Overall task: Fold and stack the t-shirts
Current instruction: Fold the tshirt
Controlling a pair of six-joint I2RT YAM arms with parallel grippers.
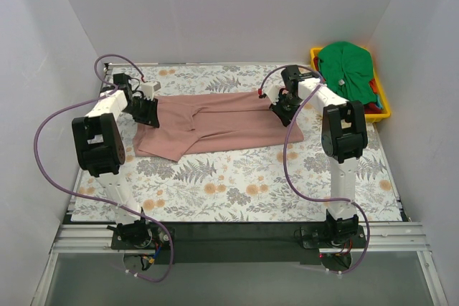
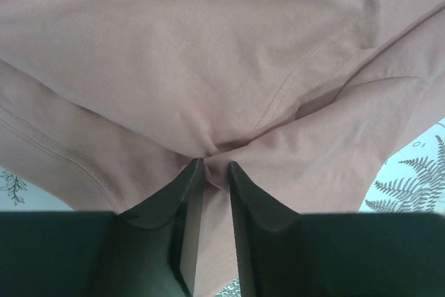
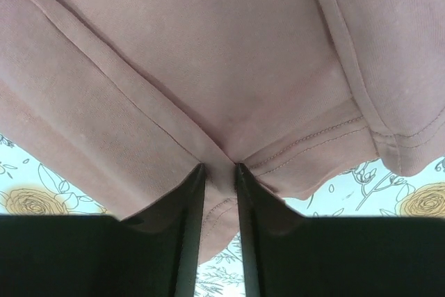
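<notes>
Dusty pink t-shirt (image 1: 215,123) lies on the far half of the floral table cover (image 1: 237,184), long axis running left to right. Left gripper (image 2: 214,166) pinches bunched cloth at its left end; right gripper (image 3: 220,168) nips the hem at its right end. Green t-shirt (image 1: 346,62) sits in the yellow bin (image 1: 315,52).

so the right gripper (image 3: 219,172) has its two black fingers (image 3: 174,227) pinched on a bunch of the pink t-shirt (image 3: 208,46), cloth squeezed in the narrow gap between them; shirt fills most of the view, creases fanning out from the pinch; a double-stitched hem (image 3: 313,140) runs off right; floral table cover (image 3: 28,196) peeks out underneath on both sides
</notes>
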